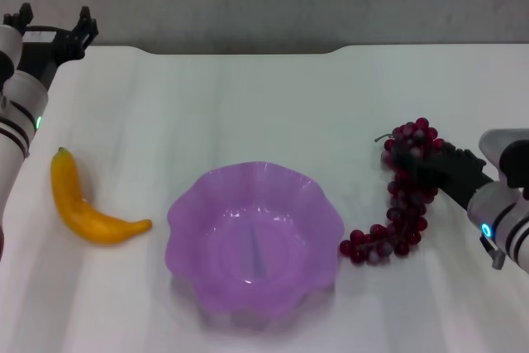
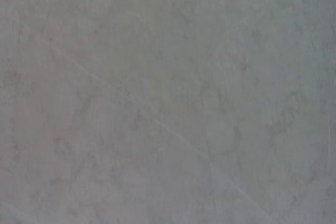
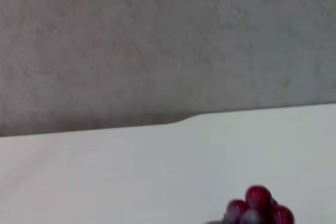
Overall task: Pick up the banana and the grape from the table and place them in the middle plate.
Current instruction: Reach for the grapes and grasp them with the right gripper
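Surface: white table lying under everything.
Count: one plate, one banana, one grape bunch.
Right gripper: reaching into the bunch beside the plate, closure unclear.
Left gripper: hanging raised, spread apart, beyond the banana.

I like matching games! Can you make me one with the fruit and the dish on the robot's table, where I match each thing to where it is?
Things:
1. banana
2. grape
3. middle plate
4. left gripper

Places:
A. raised over the table's far left corner
B. lying on the table, left of the purple dish
C. between the two fruits, nothing inside
D. on the table to the right, with the right gripper at its upper part

Pairs: 1-B, 2-D, 3-C, 4-A
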Controlling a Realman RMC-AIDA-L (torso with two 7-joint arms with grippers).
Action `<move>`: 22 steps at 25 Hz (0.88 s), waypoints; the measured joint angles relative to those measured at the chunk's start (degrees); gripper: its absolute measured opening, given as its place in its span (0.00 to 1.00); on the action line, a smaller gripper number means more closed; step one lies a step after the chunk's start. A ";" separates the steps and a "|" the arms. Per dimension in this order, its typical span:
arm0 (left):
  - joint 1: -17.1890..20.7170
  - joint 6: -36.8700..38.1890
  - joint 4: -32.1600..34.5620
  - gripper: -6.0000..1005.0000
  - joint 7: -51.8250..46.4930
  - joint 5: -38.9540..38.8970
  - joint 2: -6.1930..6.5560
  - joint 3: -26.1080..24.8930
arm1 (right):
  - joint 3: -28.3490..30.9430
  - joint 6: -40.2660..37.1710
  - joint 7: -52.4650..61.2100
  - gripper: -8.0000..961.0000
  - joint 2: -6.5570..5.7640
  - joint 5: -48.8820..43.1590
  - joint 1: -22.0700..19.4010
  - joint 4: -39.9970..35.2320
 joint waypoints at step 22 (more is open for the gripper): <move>0.05 -0.56 -0.24 0.90 -0.95 -0.44 -0.02 0.00 | -6.73 2.22 -0.02 0.89 0.10 -0.03 -2.33 -0.38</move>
